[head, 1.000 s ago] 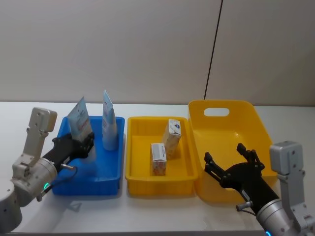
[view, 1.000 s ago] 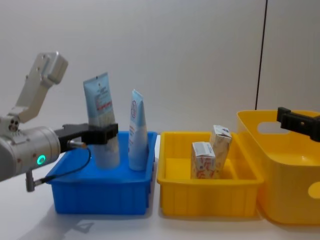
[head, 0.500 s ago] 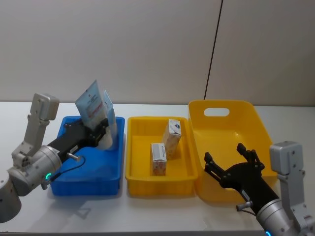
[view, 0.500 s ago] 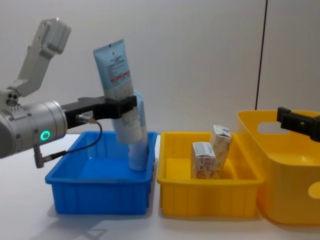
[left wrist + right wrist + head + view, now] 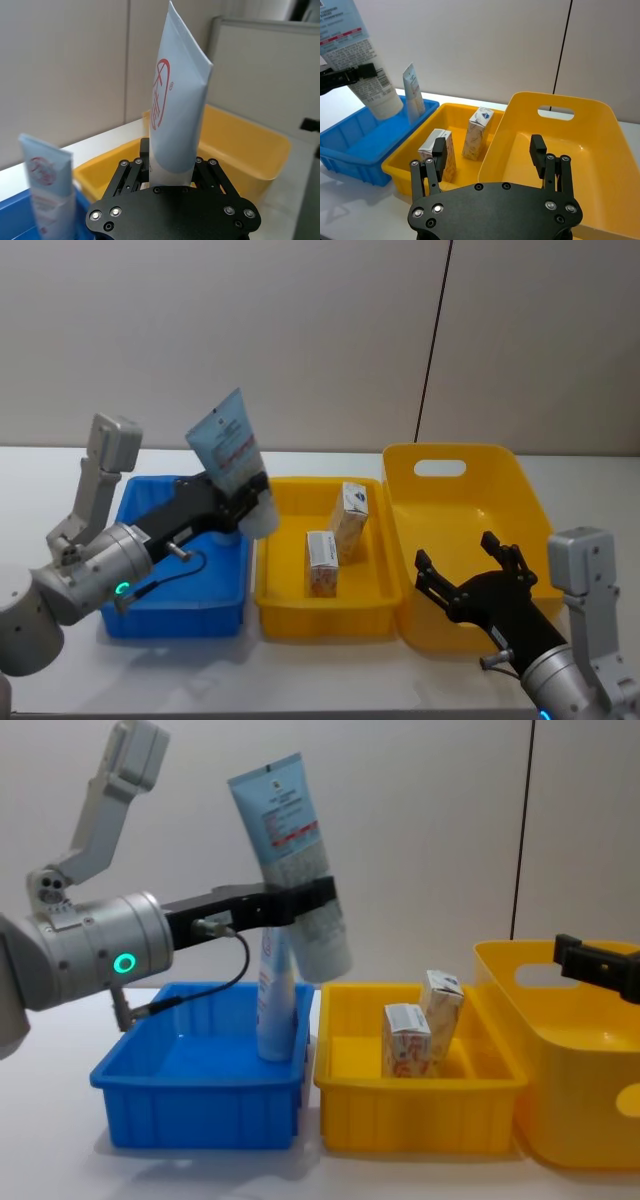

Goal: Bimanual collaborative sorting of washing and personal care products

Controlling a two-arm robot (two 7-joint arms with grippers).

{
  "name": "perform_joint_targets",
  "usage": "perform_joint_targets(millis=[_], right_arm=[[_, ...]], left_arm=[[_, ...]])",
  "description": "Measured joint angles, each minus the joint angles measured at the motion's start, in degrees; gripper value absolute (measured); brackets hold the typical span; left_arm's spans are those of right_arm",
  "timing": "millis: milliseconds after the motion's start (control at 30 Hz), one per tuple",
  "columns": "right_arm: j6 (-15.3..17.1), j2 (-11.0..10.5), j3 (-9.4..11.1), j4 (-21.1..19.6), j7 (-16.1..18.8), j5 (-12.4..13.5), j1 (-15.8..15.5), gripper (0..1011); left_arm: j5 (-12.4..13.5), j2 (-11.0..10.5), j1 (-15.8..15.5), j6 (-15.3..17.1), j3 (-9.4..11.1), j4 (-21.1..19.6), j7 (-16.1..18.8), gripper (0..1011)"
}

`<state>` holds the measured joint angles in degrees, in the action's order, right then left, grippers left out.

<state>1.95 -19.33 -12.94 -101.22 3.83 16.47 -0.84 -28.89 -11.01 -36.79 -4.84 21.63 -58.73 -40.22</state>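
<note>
Left hand [image 5: 238, 508]: fingers clamped on the lower body of a pale blue-and-white squeeze tube [image 5: 232, 445], held clear above the bins. The tube [image 5: 288, 830] is tilted, crimped end up and leaning toward the bench's left side, cap end down over the line where the blue bin meets the yellow tray. The left wrist view shows a red circle logo on it [image 5: 175, 115], with a finger pressed to each side.

Right hand [image 5: 458, 558]: fingers spread apart, gripping nothing, hovering near the bench's front right corner at the near left part of the yellow tub; seen from its own wrist [image 5: 488, 145].

Containers, in a row from the bench's left side to its right:
- Blue bin [image 5: 175, 615], left. Holds one second tube [image 5: 272, 1010], upright on its cap against the bin's right wall, partly behind the held tube in the chest view.
- Yellow tray [image 5: 325, 615], shallow, middle, just beside the blue bin. Holds two cream cartons with red-orange print, both upright: the front carton [image 5: 322, 563] nearer the bench's front edge, the rear carton [image 5: 349, 520] close behind it and slightly toward the right.
- Yellow tub [image 5: 520, 480], deeper, right, with a handle slot in its far wall, touching the tray's right side.

Bench [image 5: 330, 670]: white.
</note>
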Motion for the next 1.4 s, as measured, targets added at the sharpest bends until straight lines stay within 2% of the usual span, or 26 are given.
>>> perform_joint_targets(millis=[267,433,800,1133,1400], right_arm=[[0.00,0.00,0.00,0.00,0.00,0.00,0.00,1002],[0.00,0.00,0.00,0.00,0.00,0.00,0.00,1002],[0.99,-0.41,0.11,-0.76,0.83,0.33,-0.01,1002],[7.83,-2.84,0.37,-4.00,4.77,2.69,0.72,1002],[13.10,-4.61,-0.92,-4.90,7.45,3.10,2.61,1002]], left_arm=[[-2.50,1.75,-2.03,0.03,1.30,2.92,-5.92,348],[-3.46,4.06,-4.57,-0.27,2.94,7.60,-10.00,348],[-3.42,6.53,-7.78,-1.19,5.57,13.95,-12.85,348],[-3.21,7.54,-9.11,-1.66,6.66,16.63,-13.90,348],[-3.11,7.96,-9.65,-1.85,7.11,17.77,-14.33,348]])
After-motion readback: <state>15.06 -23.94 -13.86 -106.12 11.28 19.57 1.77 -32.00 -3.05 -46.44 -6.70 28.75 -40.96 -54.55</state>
